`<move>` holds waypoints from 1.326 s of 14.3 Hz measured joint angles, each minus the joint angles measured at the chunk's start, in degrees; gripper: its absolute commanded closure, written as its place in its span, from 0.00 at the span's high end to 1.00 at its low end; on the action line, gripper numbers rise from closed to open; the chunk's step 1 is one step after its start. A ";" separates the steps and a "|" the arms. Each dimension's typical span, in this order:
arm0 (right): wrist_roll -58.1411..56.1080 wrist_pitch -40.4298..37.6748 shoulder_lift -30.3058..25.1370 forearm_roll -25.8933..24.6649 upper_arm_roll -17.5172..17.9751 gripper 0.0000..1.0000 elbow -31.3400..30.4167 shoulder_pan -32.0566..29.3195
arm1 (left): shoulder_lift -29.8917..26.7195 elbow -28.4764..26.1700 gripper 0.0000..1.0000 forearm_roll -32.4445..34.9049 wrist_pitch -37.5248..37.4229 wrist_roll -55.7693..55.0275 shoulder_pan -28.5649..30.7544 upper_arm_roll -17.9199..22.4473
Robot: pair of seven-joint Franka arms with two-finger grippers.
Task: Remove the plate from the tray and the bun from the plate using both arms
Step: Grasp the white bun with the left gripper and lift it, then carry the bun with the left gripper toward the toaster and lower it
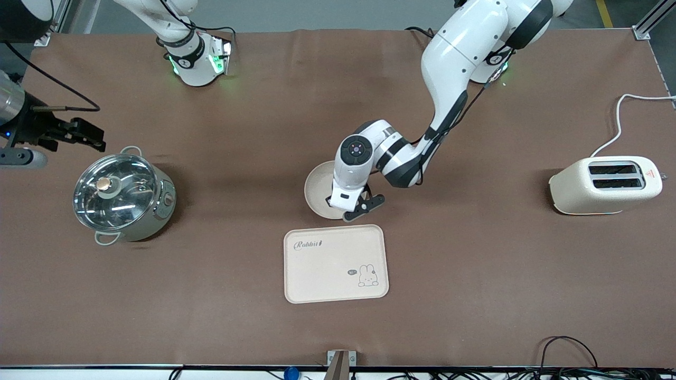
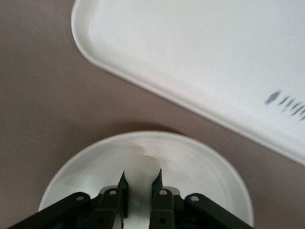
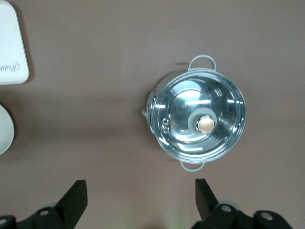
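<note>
Though gripped — pale oblong bun (image 2: 139, 179)

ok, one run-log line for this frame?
plate: on table, off tray | left hand: shut on bun, over plate | right hand: open, moving above table near pot

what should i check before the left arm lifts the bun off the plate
1. Left gripper shut on the bun: ok.
2. Plate off the tray, on the table beside it: ok.
3. Bun clear of the plate surface: cannot tell.
4. Tray bare, nothing on it: ok.
5. Right gripper open, moving above the table near the pot, out of the way: ok.
</note>
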 measured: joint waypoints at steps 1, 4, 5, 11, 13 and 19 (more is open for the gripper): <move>0.00 -1.38 -0.34 0.05 0.24 1.00 0.00 0.04 | -1.54 0.66 0.23 0.20 -1.72 0.14 1.01 0.48; 0.15 -3.08 -1.07 0.99 -0.24 1.00 0.00 2.60 | -7.62 1.19 0.24 0.61 -10.02 6.71 8.74 1.09; 0.27 -3.10 -1.25 2.02 -1.80 1.00 0.00 4.69 | -8.94 1.02 0.25 0.62 -12.14 10.05 12.22 1.14; 0.27 -10.96 -6.08 3.66 -6.97 1.00 0.09 8.70 | -4.73 -2.56 0.31 4.69 -11.96 15.85 26.85 1.19; 1.70 -14.73 -8.60 3.71 -7.74 1.00 1.82 7.77 | -1.64 -2.78 0.56 5.84 -9.63 15.84 28.93 1.20; 1.95 -10.89 -7.41 3.75 -8.19 1.00 3.83 4.14 | 0.24 -2.06 1.00 6.17 -7.76 16.13 30.30 0.81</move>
